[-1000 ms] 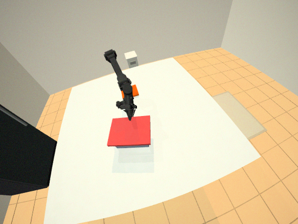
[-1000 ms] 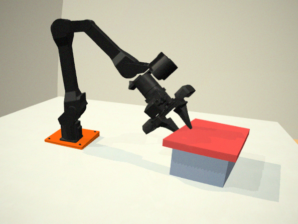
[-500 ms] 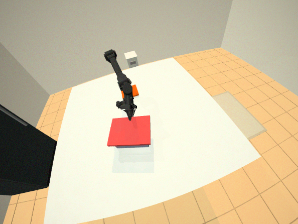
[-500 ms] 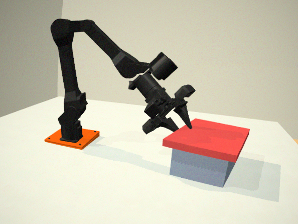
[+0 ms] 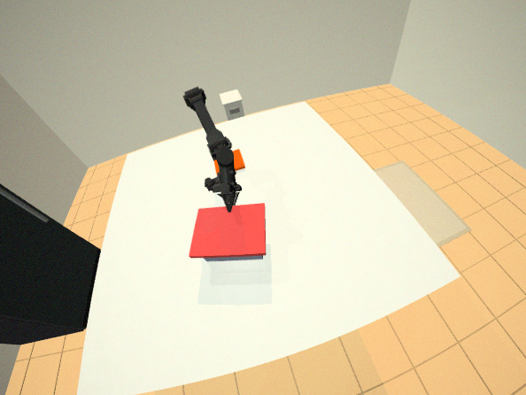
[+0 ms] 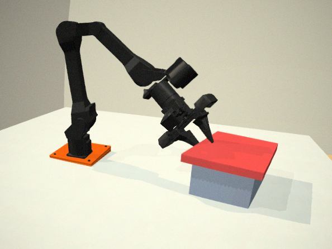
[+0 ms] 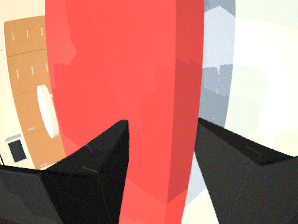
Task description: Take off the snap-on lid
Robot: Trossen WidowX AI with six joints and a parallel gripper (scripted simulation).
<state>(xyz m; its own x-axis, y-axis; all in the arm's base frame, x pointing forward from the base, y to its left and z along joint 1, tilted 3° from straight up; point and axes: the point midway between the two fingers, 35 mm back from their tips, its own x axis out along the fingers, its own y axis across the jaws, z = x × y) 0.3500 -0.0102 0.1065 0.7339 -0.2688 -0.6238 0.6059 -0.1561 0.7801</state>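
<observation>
Red snap-on lid (image 6: 235,154), seated on the grey-blue storage box (image 6: 223,187) mid-tabletop (image 6: 140,212); hand (image 6: 203,140) still open around the lid's edge nearest the arm's orange base plate (image 6: 101,153); advised: peel that edge straight upward, slowly, avoiding sideways drag on the box.

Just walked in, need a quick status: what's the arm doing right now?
The single black arm reaches out from its orange base plate and its gripper is still open around the near edge of the red lid, one finger above it and one below. The lid sits on the grey-blue storage box, overhanging its sides, and looks level, so no lift is evident yet. The box stands on the white table.
</observation>
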